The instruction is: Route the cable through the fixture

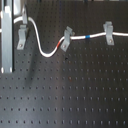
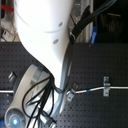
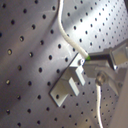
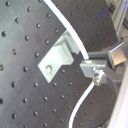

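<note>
Writing: no brand, label or readable text is showing in any view.
Board: a black perforated board (image 1: pixel 65 95) is filling the near part of the first exterior view, bare of objects there.
Cable: the cable (image 1: pixel 47 52) is running as a thin white cord along the far part of the board; from the first exterior view's left it is dipping toward the near side, then rising to the right. A short red band (image 1: pixel 63 44) is sitting just beside the middle clip (image 1: pixel 67 37), and a short blue band (image 1: pixel 88 37) is lying between that clip and the right clip (image 1: pixel 107 31).
Fixture: the fixture (image 1: pixel 22 35) is standing at the first exterior view's left, a broad grey bent metal strip with a hooked top; the cable is passing close by its top, and I cannot tell whether it is seated in the hook.
Gripper: in the first wrist view the gripper (image 3: pixel 92 64) is sitting right at the fixture (image 3: pixel 70 80), and its fingers (image 3: pixel 102 56) seem to be pinching the cable (image 3: pixel 64 30), though the blur is leaving this unsure. In the second wrist view the cable (image 4: pixel 67 27) is crossing the fixture (image 4: pixel 57 57) beside the fingertips (image 4: pixel 92 67).
Arm: the white robot arm (image 2: pixel 45 40) is covering much of the second exterior view.
</note>
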Tool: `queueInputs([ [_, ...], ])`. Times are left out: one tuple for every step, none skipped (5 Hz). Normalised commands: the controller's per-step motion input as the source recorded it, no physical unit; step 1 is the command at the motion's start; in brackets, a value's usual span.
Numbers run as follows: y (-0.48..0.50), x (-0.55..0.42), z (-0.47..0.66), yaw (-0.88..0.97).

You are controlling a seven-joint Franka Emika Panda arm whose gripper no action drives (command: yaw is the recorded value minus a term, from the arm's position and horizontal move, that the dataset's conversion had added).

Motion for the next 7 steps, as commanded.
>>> queueInputs([
  [-0.006,-0.088,0.00,0.24],
  [-0.069,-0.247,0.00,0.42],
  [-0.035,-0.275,0.03,0.28],
  [0.019,0.003,0.00,0.00],
  [0.066,0.006,0.18,0.00],
  [0.070,-0.044,0.17,0.00],
  [0.021,-0.108,0.12,0.00],
])
